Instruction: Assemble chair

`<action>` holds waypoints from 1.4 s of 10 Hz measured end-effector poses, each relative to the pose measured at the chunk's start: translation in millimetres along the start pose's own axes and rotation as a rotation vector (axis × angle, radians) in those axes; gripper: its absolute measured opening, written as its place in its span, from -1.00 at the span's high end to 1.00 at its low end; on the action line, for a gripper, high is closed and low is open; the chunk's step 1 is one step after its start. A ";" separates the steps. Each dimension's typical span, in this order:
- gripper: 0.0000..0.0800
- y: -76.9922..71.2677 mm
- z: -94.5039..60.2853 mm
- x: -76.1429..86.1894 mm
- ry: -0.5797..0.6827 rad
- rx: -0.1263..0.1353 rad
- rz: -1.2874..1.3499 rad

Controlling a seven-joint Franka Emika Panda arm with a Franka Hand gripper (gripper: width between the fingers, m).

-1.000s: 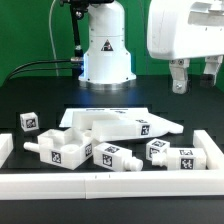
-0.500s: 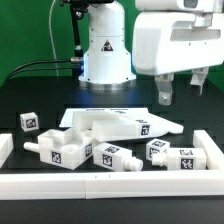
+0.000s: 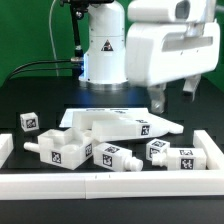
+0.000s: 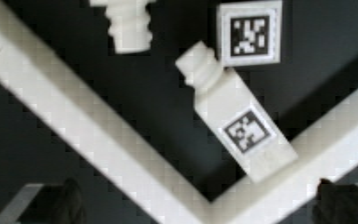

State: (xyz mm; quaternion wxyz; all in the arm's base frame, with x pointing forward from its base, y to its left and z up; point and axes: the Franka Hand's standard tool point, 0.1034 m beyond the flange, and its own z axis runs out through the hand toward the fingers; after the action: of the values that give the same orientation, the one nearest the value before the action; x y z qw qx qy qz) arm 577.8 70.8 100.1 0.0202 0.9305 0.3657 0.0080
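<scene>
Hovering open and empty at two o'clock above the loose chair parts point(image 3: 110, 126), the pincer point(image 3: 175, 96) seems poised to pick a tagged leg point(image 4: 240, 124).

The chair point(image 3: 118, 126) pieces look like smooth white plastic with a soft, nearly matt sheen. Their tags point(image 4: 249, 33) are flat black-and-white print. The desk point(image 3: 40, 100) is black and matt. The border rail point(image 3: 110, 184) is plain, smooth white. The arm's casing point(image 3: 185, 55) is glossier white plastic, and the claw point(image 3: 175, 96) has dull grey fingers point(image 3: 160, 100).
</scene>
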 end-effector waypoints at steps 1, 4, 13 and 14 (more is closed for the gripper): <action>-0.63 0.5 3.8 1.4 -0.002 0.022 0.038; -0.63 0.6 2.6 2.6 0.009 0.016 0.034; -0.63 -8.8 53.9 -30.6 0.028 0.040 -0.052; -0.63 -17.9 59.8 -32.8 0.020 0.050 -0.042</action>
State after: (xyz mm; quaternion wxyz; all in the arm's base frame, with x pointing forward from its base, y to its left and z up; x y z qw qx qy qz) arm 543.3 59.7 39.6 -0.0064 0.9226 0.3856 0.0076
